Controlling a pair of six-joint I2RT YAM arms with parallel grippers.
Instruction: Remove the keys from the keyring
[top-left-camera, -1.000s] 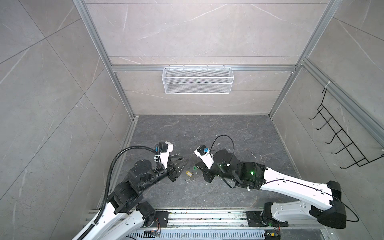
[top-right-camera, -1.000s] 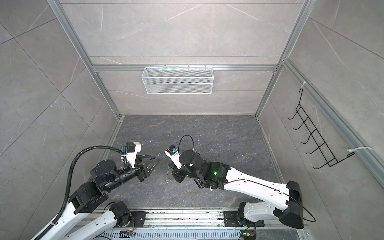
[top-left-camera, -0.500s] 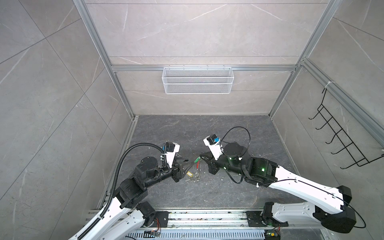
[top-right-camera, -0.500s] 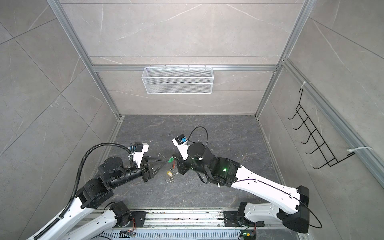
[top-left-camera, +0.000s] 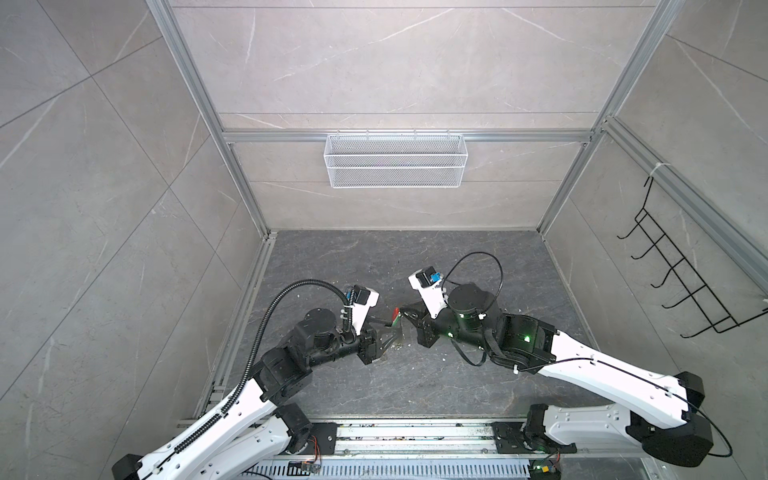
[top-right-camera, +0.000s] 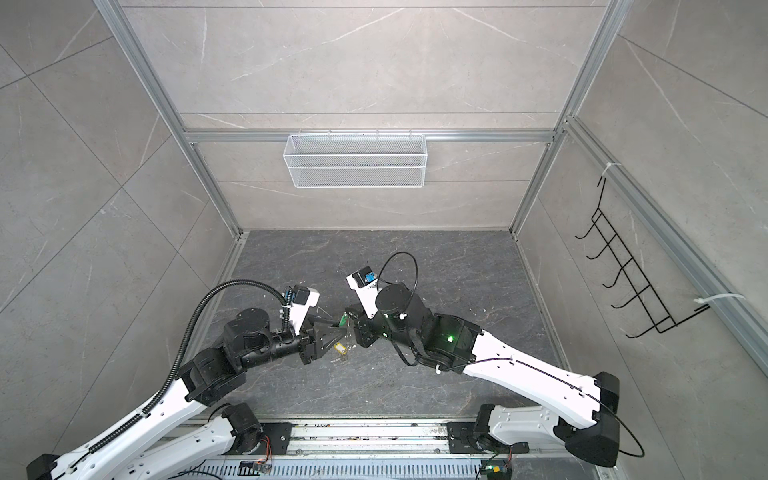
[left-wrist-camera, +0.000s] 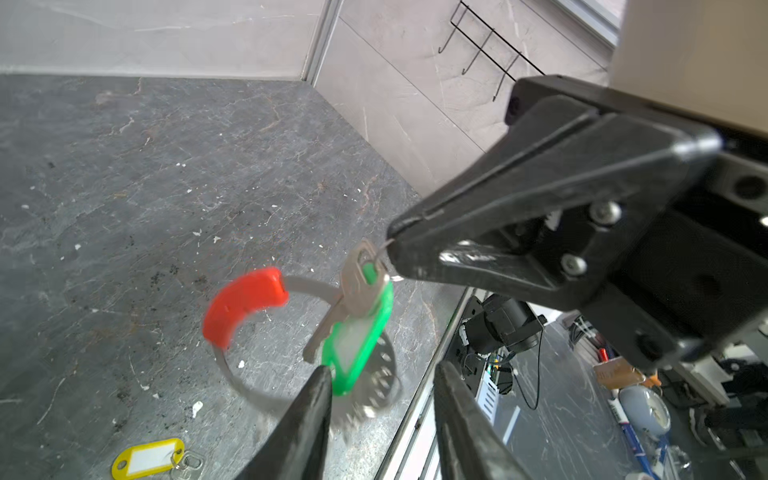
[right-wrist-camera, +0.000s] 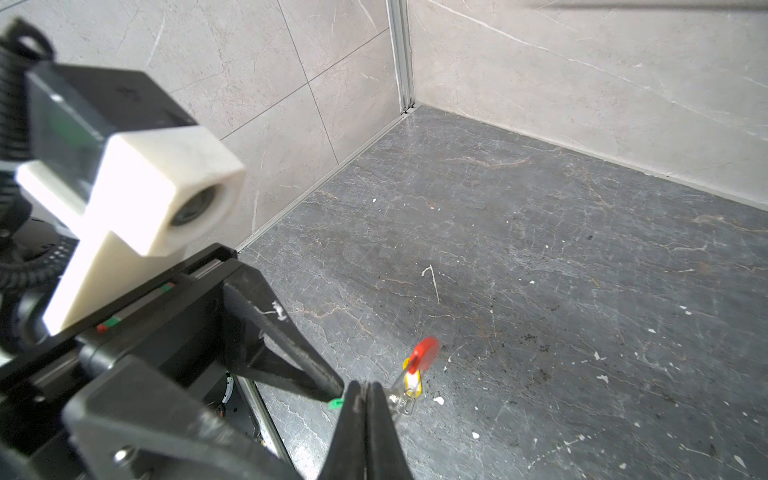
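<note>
The thin dark grey wire keyring (left-wrist-camera: 307, 286) carried a bright red curved plastic sleeve (left-wrist-camera: 245, 303) along one arc. The small silver metal key (left-wrist-camera: 359, 286) on the keyring had a green oblong plastic tag (left-wrist-camera: 357, 340) with a whitish label window. Near the keyring lay a yellow oblong plastic tag (left-wrist-camera: 147, 457), its window white, on the dark grey stone floor (left-wrist-camera: 166, 166), veined in pale rust and speckled white. The left gripper (left-wrist-camera: 382, 399) and right gripper (right-wrist-camera: 365, 392) were matte black.
</note>
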